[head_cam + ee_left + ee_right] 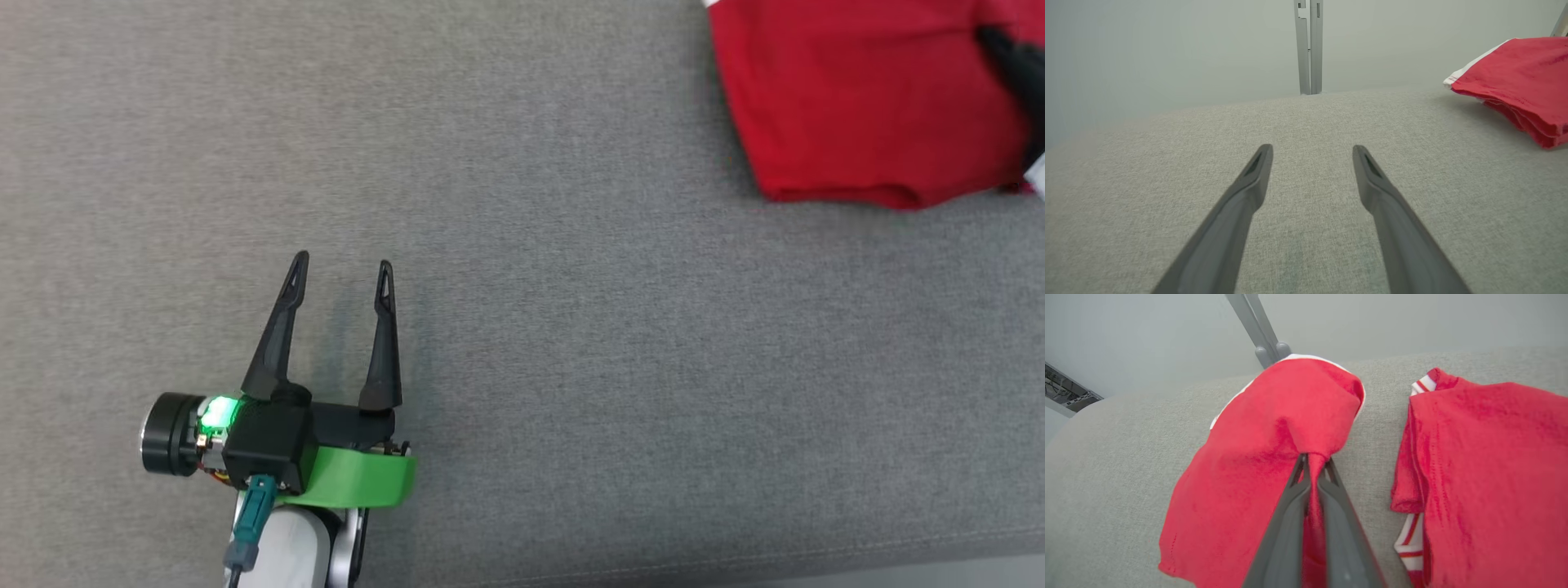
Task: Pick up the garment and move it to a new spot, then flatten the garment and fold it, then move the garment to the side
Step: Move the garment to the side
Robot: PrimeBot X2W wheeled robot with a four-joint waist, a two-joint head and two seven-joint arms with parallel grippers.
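Left gripper [343, 261] is the closest thing in the head view, down at the near left. Its 2 long dark fingers [282, 335] are spread wide with nothing between them. Under them it's just the bare grey fabric-covered bench [571, 367]. It's got a bright green ring [359, 478] round the wrist and a small green light [219, 412] glowing on the black housing. From the left wrist view those same fingers sit low over the fabric, though whether the tips touch it is hard to call.

Now the red cloth garment [857, 98] is way off at the far right corner of the bench, well apart from the left gripper. It looks folded into a few layers, with a white edge [1470, 67] showing along one side in the left wrist view. And the right gripper [1314, 459] has it. Both fingers are squeezed together on a bunched ridge of the red cloth, which runs down between them and fans out beyond the tips. Just to the right in that view lies more red cloth with red-and-white striped trim [1410, 543], and a strip of bare bench separates the 2 pieces. Can't tell if it's 1 garment or 2. Behind the far edge of the bench stands an upright grey metal post [1308, 49].
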